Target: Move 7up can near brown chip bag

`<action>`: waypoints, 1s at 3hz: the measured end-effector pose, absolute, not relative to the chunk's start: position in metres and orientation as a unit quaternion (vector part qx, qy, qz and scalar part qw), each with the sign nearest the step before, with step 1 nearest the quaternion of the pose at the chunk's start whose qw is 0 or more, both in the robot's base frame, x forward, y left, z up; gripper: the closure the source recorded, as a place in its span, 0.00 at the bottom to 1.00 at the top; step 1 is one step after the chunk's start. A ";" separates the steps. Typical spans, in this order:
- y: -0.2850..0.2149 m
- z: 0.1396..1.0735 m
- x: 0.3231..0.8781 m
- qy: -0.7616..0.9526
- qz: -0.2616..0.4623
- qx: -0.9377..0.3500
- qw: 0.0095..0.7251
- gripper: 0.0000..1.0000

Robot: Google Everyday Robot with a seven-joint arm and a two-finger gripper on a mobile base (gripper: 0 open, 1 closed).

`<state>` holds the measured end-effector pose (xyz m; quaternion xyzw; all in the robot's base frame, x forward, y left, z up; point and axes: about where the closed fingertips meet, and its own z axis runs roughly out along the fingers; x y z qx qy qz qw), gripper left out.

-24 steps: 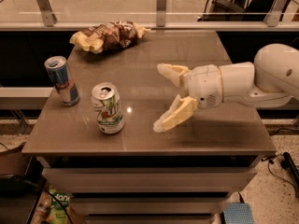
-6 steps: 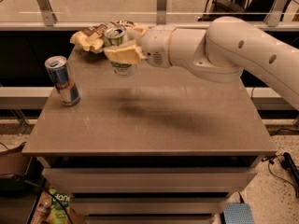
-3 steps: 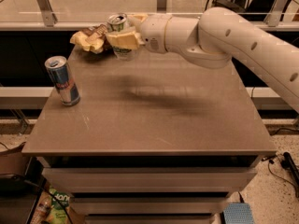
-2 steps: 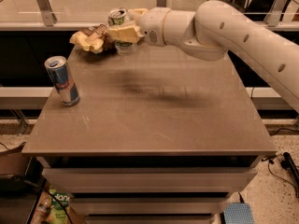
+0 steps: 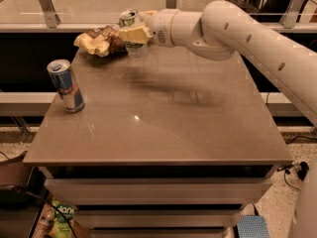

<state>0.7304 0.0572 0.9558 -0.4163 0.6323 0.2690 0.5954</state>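
The 7up can (image 5: 130,20), white with green markings and a silver top, is held in my gripper (image 5: 134,29) at the far left part of the brown table (image 5: 163,118). The fingers are shut on the can; one cream finger crosses its front. The can's base is a little above the table surface, just right of the brown chip bag (image 5: 101,38), a wrinkly bag with pale yellow ends lying at the far left corner. I cannot tell whether the can touches the bag. My white arm reaches in from the right.
A tall slim blue and silver can (image 5: 66,85) stands upright near the table's left edge. A metal railing with glass runs behind the table. Drawer-like shelves sit below the table top, and the floor shows at the lower right.
My gripper has carried the 7up can from the table's front left to the far left, beside the chip bag, and raised it a little in the last second.
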 end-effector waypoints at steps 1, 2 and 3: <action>0.049 0.940 0.741 0.645 0.265 -0.401 0.594 1.00; 0.041 0.928 0.751 0.650 0.262 -0.387 0.599 1.00; 0.038 0.923 0.761 0.652 0.260 -0.378 0.604 1.00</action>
